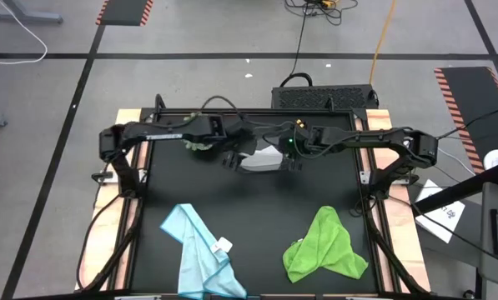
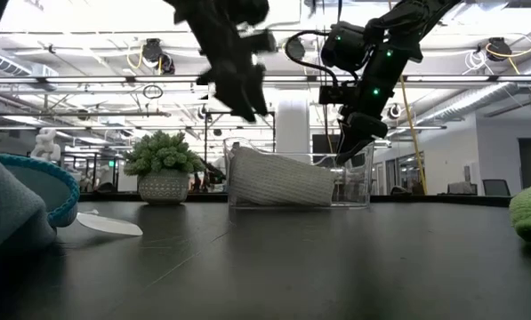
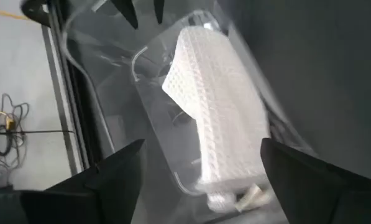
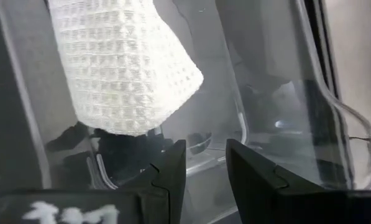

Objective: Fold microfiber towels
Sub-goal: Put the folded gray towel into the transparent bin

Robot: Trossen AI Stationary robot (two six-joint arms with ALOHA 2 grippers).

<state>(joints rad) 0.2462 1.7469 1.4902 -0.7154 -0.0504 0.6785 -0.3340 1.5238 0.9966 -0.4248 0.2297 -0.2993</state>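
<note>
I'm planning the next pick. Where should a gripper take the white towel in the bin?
Probably from above, through the clear bin's open top, pinching the white towel's raised folded end; the walls block any sideways approach.

One towel (image 1: 262, 157) in bin (image 1: 269, 167) at table's back; other two towels (image 1: 205, 254) (image 1: 325, 245) up front, L & R.

high looks straight down; low level at tabletop; both wrists close on clear bin (image 3: 141, 81).
</note>
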